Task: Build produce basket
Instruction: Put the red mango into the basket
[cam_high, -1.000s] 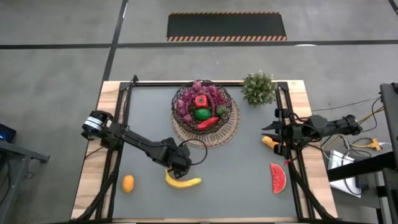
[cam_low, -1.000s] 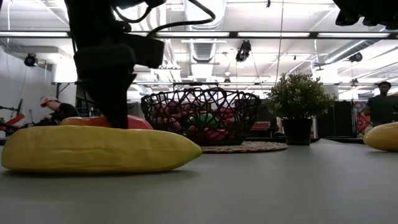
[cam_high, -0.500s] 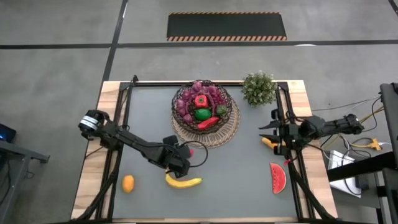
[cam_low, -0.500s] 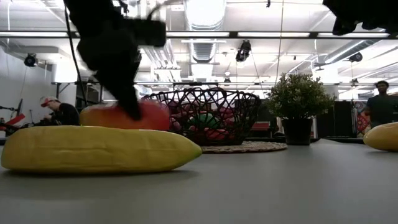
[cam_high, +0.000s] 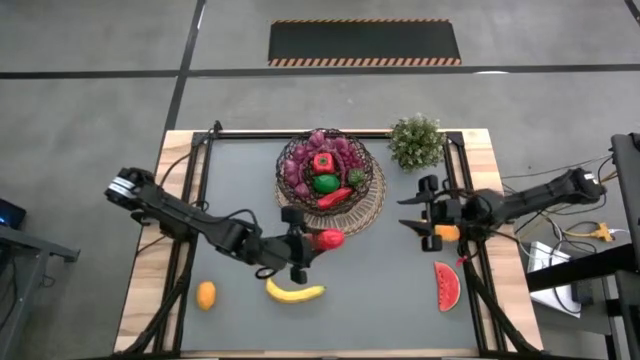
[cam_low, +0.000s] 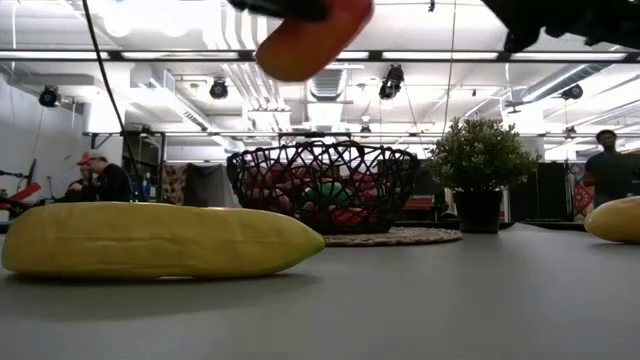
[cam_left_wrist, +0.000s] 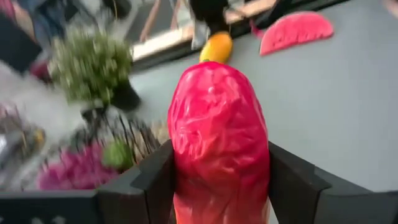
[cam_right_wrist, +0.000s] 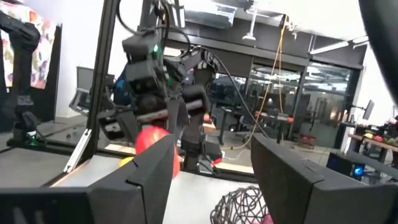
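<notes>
My left gripper (cam_high: 305, 245) is shut on a red pepper (cam_high: 327, 240), just near of the basket's tan mat (cam_high: 368, 212) and high above the table in the low view (cam_low: 310, 35). The dark wire basket (cam_high: 325, 172) holds purple grapes, a green lime and red peppers. A yellow banana (cam_high: 295, 292) lies on its side near the front edge. An orange piece (cam_high: 205, 295) lies at the front left. A watermelon slice (cam_high: 447, 285) lies at the front right. My right gripper (cam_high: 412, 213) is open and empty at the right, beside another orange piece (cam_high: 445, 232). My left gripper pinches the red pepper between its two fingers (cam_left_wrist: 155, 180), one on each of its long sides (cam_left_wrist: 186, 162). The fingers come about level from the table's left and lie along the pepper, whose far end (cam_left_wrist: 214, 78) sticks out beyond them. The pepper is lifted clear of the table.
A bushy green potted plant (cam_high: 415, 140) stands at the far right, close to the basket. Black frame rails (cam_high: 195, 190) run along the table's left and right sides. People show in the room behind the table (cam_low: 100, 178).
My left gripper has taken hold of the red pepper that lay just behind the banana, and has risen and gone toward the table's right and the basket. The pepper is now lifted clear. My right gripper has gone a little toward the table's left.
</notes>
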